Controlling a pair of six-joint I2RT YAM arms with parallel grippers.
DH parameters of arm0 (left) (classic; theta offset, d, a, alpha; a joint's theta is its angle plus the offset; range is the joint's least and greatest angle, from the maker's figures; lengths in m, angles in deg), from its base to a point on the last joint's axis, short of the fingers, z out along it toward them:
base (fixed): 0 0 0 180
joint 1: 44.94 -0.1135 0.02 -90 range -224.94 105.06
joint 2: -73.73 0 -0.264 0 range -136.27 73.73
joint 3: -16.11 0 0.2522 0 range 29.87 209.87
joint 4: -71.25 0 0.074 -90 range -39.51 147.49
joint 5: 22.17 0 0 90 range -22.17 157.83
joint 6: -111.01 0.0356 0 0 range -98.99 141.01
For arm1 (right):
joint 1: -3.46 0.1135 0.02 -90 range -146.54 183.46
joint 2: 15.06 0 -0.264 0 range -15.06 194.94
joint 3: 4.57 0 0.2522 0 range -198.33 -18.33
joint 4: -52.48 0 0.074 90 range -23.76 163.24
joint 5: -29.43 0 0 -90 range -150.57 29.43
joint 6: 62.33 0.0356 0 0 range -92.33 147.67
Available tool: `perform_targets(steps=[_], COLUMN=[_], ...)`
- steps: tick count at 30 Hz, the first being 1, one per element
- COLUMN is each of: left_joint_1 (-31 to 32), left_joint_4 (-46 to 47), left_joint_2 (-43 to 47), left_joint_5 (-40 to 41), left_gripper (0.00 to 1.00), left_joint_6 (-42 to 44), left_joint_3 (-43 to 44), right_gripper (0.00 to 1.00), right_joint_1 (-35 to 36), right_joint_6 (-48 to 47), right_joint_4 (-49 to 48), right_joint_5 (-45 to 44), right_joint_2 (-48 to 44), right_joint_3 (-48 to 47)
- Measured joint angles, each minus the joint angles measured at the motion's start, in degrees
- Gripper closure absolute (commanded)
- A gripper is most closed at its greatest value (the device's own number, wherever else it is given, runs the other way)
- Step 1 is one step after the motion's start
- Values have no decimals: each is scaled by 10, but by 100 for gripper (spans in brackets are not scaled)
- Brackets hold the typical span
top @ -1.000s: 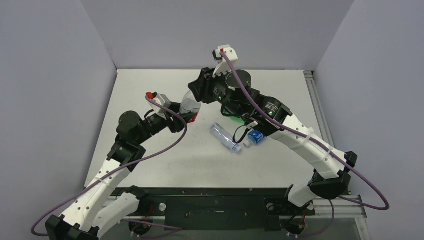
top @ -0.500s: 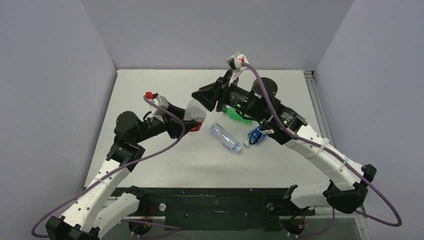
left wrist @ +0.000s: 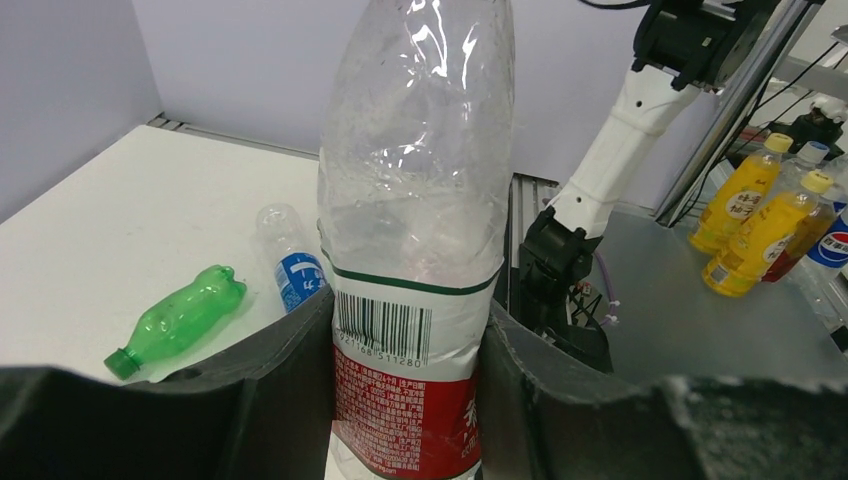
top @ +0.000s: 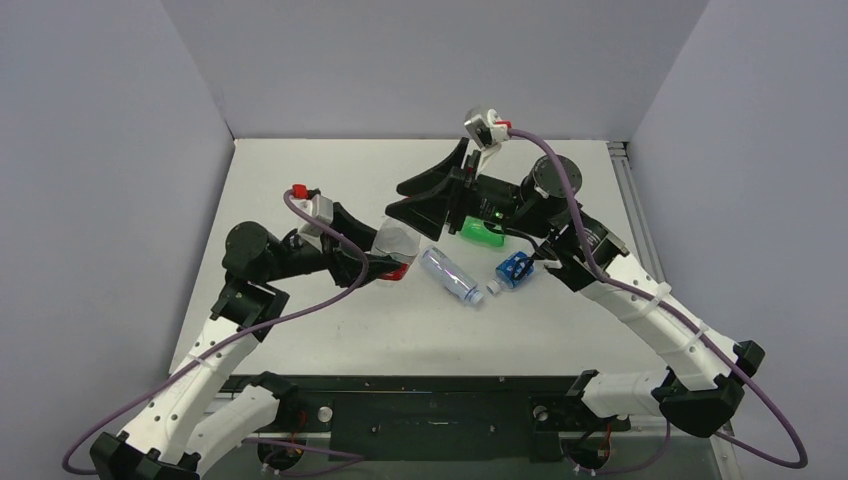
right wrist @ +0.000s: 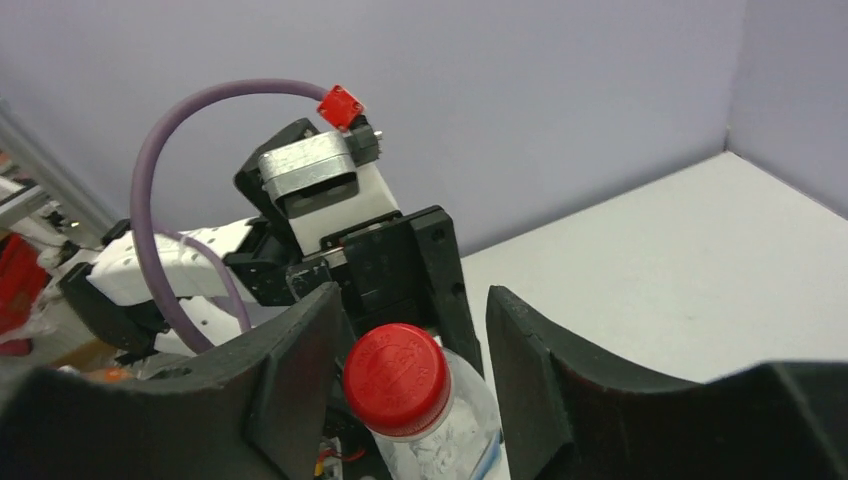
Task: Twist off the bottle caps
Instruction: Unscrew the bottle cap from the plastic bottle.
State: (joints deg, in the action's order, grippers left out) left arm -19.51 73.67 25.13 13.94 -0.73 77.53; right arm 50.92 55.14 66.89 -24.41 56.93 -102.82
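Observation:
My left gripper (left wrist: 410, 390) is shut on the labelled lower half of the clear bottle with the red-white label (left wrist: 415, 200), and holds it off the table left of centre (top: 395, 248). Its red cap (right wrist: 395, 378) sits on the neck between the fingers of my right gripper (right wrist: 410, 300). That gripper is open, with a gap between the cap and the right finger. In the top view the right gripper (top: 412, 203) hides the cap. The green bottle (top: 480, 232), the clear ribbed bottle (top: 450, 275) and the blue-labelled bottle (top: 512, 270) lie on the table.
In the left wrist view the green bottle (left wrist: 185, 318) and the blue-labelled bottle (left wrist: 290, 265) lie to the left of the held one. Beyond the table's edge stand yellow drink bottles (left wrist: 750, 200). Grey walls close in the table on three sides.
My right wrist has turned and drawn back to the right, and its jaws have loosened off the red cap. The left gripper has brought the bottle a little nearer and to the right.

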Motion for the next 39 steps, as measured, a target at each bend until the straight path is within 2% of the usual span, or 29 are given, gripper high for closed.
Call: perform_targets(steps=[3,7,11,13,15,19,26,30,34,39], left_joint_1=[0,0,0,0,0,0,0,0,-1,-4], left_joint_4=[-12,-24,-30,-31,-31,-34,-42,-44,-40,-23], left_joint_2=[-4,-4,-4,-4,-4,-4,-4,-3,-1,-7], left_joint_5=[5,34,66,80,90,103,118,120,114,64], left_gripper=[100,100,100,100,100,100,100,100,100,100], left_joint_6=[15,44,65,75,80,89,97,105,100,50], left_joint_3=[0,0,-1,-1,-2,-2,-10,-10,-10,-10], right_gripper=[32,30,30,31,37,55,100,100,100,100], right_joint_1=[7,30,82,101,112,120,123,123,104,18], right_joint_6=[-23,-51,-75,-81,-85,-89,-87,-89,-94,-34], right_joint_4=[61,124,182,196,203,212,214,215,198,80], right_joint_5=[-88,-216,-327,-358,-378,-406,-417,-413,-361,-152], right_joint_2=[-9,-23,-23,-19,-14,9,40,41,34,-11], right_joint_3=[-16,-34,-65,-76,-82,-95,-111,-113,-100,3])
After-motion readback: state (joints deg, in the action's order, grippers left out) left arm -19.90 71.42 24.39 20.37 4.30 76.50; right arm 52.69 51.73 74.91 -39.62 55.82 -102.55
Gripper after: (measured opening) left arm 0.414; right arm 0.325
